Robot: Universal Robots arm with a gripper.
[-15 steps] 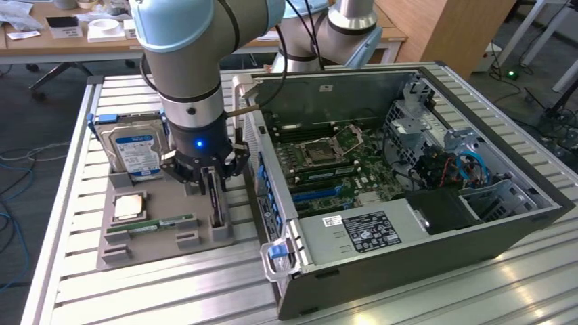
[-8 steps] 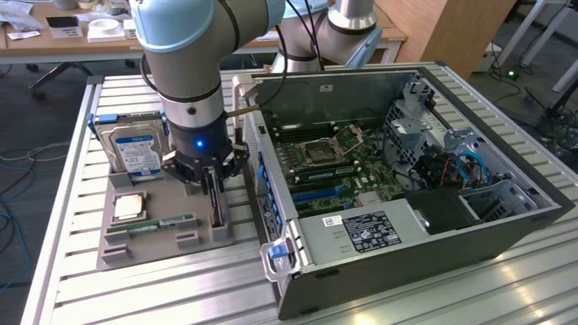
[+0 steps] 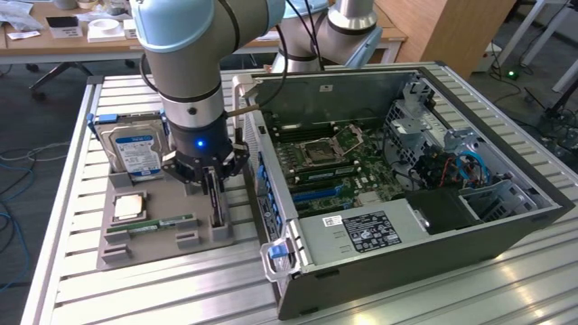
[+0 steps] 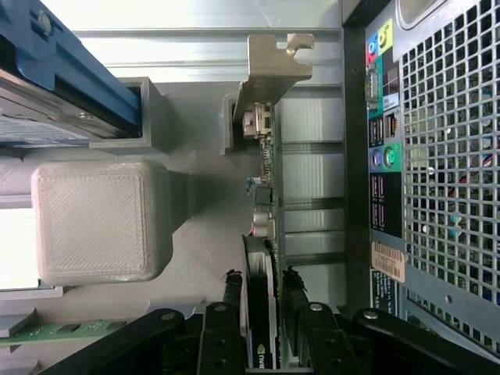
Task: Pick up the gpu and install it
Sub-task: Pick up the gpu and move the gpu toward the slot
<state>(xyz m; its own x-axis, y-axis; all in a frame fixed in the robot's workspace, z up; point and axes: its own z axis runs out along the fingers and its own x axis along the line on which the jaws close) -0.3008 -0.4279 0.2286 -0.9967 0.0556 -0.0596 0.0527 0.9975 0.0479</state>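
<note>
- Exterior view: the gripper [image 3: 213, 196] is down over the grey parts holder [image 3: 162, 254], straddling the gpu [image 3: 218, 220]. The card stands on edge in its slots, right beside the open PC case [image 3: 434, 257].
- The hard drive [image 3: 135, 149], CPU [image 3: 129, 205] and RAM stick [image 3: 149, 225] sit in the same holder.
- It's all on a slatted aluminium table [image 3: 181, 291], with desks and loose cables around the room.
- Wrist view: the gripper [image 4: 262, 281] looks clamped on the gpu [image 4: 266, 195], pads against both faces. The silver bracket [image 4: 269, 62] is at the far end, seated in the holder.
- Looks like the pick-up step to me: gripped, not lifted yet. With a thin card in snug slots, I'd guess it needs a straight, untilted hold.
</note>
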